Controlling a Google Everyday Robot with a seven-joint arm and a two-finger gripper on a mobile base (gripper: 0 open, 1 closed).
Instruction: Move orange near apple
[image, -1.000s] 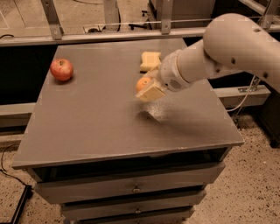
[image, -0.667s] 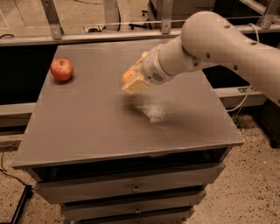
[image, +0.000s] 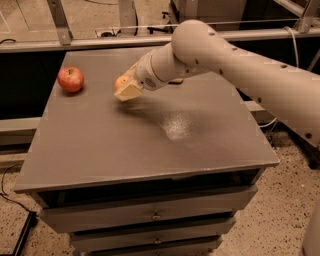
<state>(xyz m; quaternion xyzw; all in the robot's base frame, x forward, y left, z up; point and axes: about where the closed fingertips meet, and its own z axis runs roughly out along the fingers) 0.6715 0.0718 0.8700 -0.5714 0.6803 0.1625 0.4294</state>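
Note:
The red apple (image: 70, 79) sits on the grey table top (image: 150, 135) near its far left corner. My gripper (image: 125, 89) is at the far middle of the table, to the right of the apple, with a gap of bare table between them. It is shut on the orange (image: 120, 81), which shows as a small orange patch between the pale fingers (image: 129, 92). The gripper holds it just above the table. The white arm (image: 235, 60) reaches in from the right.
The table is a grey cabinet with drawers (image: 150, 215) in front. A pale yellow item (image: 176, 80) lies mostly hidden behind the arm at the far side. Metal frames (image: 60, 20) stand behind the table. A cable (image: 10, 195) lies on the floor at left.
The gripper has carried the orange leftward and farther back across the table, closer to the apple. The apple has not moved.

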